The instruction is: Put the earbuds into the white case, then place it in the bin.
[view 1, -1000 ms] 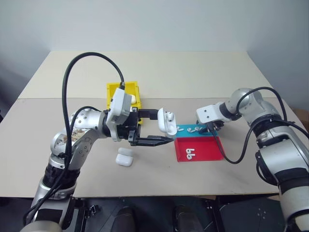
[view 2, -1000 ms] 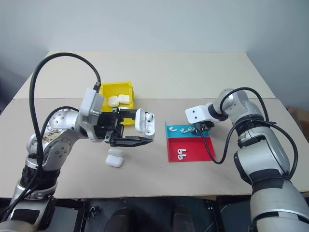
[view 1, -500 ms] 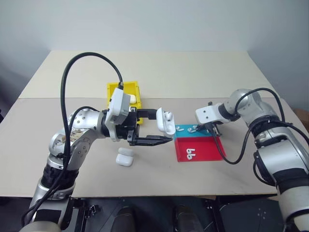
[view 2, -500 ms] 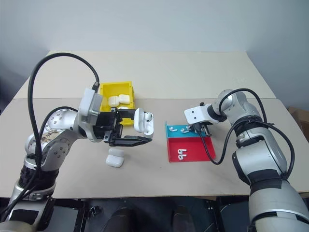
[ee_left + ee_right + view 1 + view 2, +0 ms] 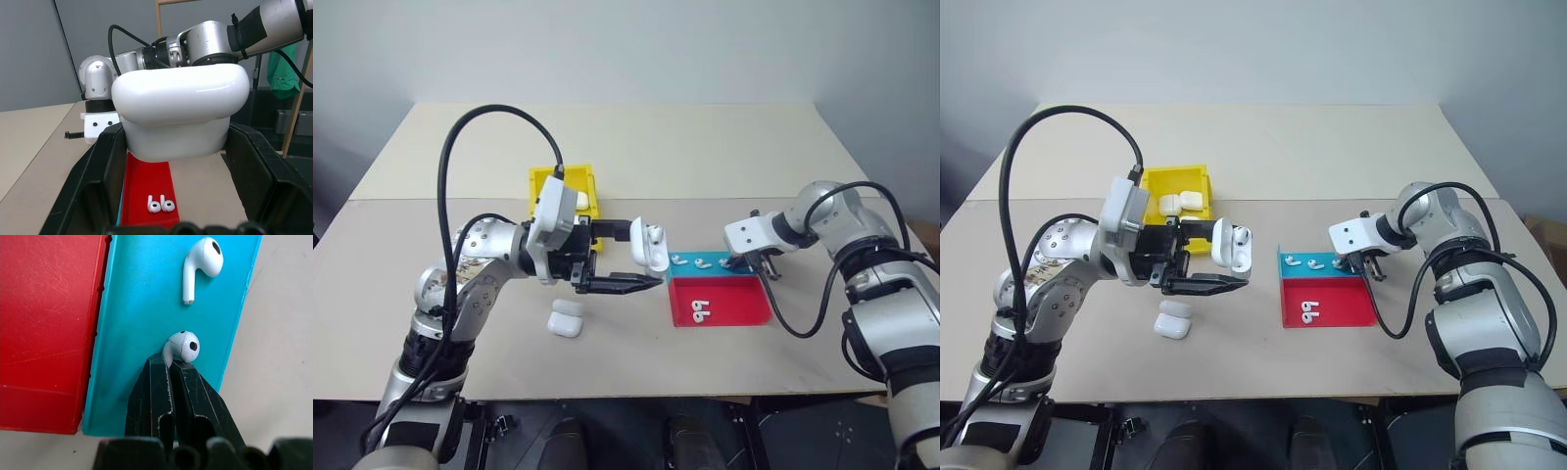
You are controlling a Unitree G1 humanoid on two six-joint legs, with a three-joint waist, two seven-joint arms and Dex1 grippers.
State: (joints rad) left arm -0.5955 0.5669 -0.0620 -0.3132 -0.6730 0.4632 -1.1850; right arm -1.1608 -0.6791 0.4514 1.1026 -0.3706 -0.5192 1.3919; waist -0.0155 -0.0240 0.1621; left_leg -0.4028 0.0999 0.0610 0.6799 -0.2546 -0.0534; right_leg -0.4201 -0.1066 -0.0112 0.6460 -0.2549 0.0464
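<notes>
My left gripper (image 5: 641,259) is shut on the white case (image 5: 654,245) and holds it in the air between the bin and the tray. The case's lid is open, and one earbud (image 5: 657,233) sits inside. In the left wrist view the case (image 5: 181,112) fills the gap between the black fingers (image 5: 98,181). My right gripper (image 5: 168,364) is shut on the stem of an earbud (image 5: 182,345) over the teal half of the tray (image 5: 132,293). Another earbud (image 5: 200,257) lies just beyond it. The yellow bin (image 5: 548,186) stands behind my left hand.
Two earbuds (image 5: 698,312) lie on the tray's red half (image 5: 734,304). Loose earbuds (image 5: 679,260) lie along the teal strip. An open white case (image 5: 566,319) rests on the table below my left gripper. White cases (image 5: 1180,203) lie in the bin.
My right gripper has shut on an earbud's stem at the teal strip. The left gripper and the case have stayed still.
</notes>
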